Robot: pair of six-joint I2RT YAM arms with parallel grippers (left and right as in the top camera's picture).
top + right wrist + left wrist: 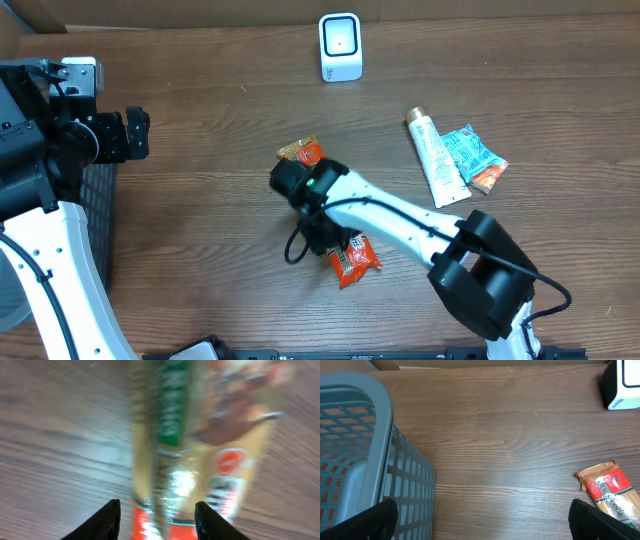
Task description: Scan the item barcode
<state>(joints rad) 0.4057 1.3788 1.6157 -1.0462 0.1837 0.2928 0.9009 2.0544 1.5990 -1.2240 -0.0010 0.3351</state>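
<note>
Right gripper (157, 520) fingers stood parted over the blurred snack packet (200, 455) lying mid-table (220, 130) — nothing pinched. Left gripper (482, 522) hung spread and empty; a square grip, barcode turned toward the scanner (340, 47), looked wisest.

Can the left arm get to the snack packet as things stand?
Probably yes for its near end: bare table lies between the open left claw and the snack packet. The right claw over its middle would crowd a grasp there.

Mock shop checkout setup: barcode scanner (340, 46), grey basket (375, 405) & snack packs (355, 262) on wood table (200, 200).
</note>
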